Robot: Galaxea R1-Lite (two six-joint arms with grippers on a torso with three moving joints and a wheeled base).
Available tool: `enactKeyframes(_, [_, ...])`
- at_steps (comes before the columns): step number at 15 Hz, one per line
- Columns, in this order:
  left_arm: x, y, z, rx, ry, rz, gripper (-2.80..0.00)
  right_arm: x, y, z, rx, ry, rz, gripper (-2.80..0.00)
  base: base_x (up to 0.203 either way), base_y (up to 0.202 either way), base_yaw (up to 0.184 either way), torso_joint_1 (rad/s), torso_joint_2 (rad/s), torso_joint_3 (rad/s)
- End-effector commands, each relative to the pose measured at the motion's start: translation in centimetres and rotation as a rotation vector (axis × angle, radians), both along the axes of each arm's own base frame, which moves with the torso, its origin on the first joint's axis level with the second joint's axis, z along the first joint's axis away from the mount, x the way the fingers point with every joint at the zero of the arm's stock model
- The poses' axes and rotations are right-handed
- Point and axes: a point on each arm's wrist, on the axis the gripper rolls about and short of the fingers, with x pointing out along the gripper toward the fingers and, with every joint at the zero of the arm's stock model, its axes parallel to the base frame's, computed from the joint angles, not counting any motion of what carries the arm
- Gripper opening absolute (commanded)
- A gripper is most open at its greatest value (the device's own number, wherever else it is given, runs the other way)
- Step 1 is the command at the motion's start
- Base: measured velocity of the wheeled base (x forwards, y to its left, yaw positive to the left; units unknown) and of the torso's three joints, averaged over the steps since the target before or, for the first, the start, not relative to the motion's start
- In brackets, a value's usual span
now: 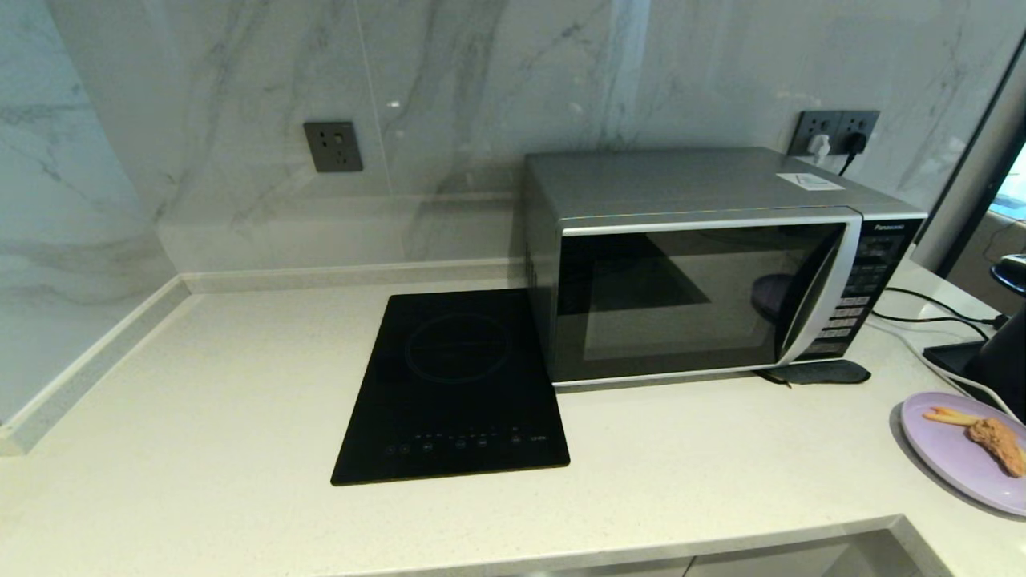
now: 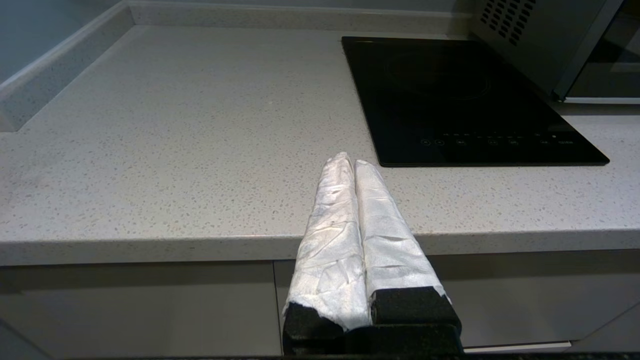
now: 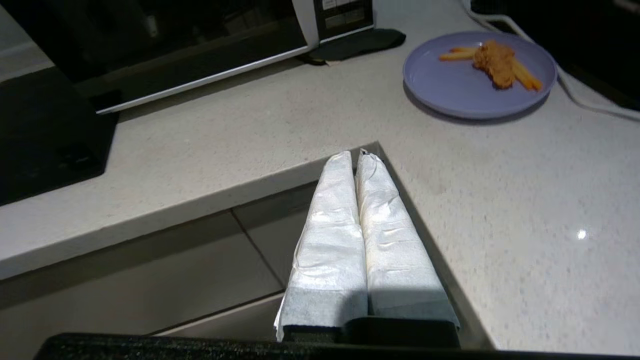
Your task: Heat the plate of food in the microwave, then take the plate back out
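Desk (image 1: 240, 385): pale speckled stone, set in a corner under marble walls; its front edge steps inward near the right end.

Microwave (image 1: 705, 280): silver box at the back right of the desk, door closed, dark glass, curved silver handle (image 1: 817, 292) beside the black button panel (image 1: 870, 280) on its right. A small white label lies on its top. A dark flat piece (image 1: 817, 373) lies on the desk at its front right corner.

Cooktop (image 1: 453, 385): flat black glass, just beside the microwave's left side, lying on the desk.

Plate (image 1: 958, 449): lavender, round, on the desk right of the microwave and nearer the front, well apart from the door. It carries orange fries (image 1: 950, 416) and a brown chicken piece (image 1: 998, 445), the chicken lying across the fries.

Outlets: one on the wall left of the microwave (image 1: 333, 147), one behind it (image 1: 834, 132) with plugs in; cables (image 1: 930, 308) run over the desk at right.

Left tool (image 2: 354, 162): white-wrapped fingers pressed together, holding nothing, in front of the desk edge left of the cooktop.

Right tool (image 3: 359, 157): white-wrapped fingers pressed together, empty, at the inward corner of the desk edge, with the plate beyond it.
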Motion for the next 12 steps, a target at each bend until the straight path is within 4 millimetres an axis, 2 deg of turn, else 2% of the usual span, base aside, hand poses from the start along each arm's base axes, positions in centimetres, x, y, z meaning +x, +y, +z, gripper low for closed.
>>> enactKeyframes(1, [0.0,0.0,0.0,-0.001,0.001,0.001,-2.80,2.5,0.0,-1.7,-0.075,-0.045,-0.006,-2.80,0.000,0.000,0.000,0.000,0.00,0.000])
enactKeyframes(5, [0.0,0.0,0.0,-0.001,0.001,0.001,-2.80,5.0,-0.1,-5.0,-0.176,-0.071,-0.008,-2.80,0.000,0.000,0.000,0.000,0.00,0.000])
enactKeyframes(8, [0.0,0.0,0.0,-0.001,0.001,0.001,-2.80,5.3,0.0,-5.1,-0.169,-0.112,0.007,-2.80,0.000,0.000,0.000,0.000,0.00,0.000])
enactKeyframes(12, [0.0,0.0,0.0,-0.001,0.001,0.001,-2.80,5.6,0.3,-6.0,-0.160,-0.095,0.138,-2.80,0.000,0.000,0.000,0.000,0.00,0.000])
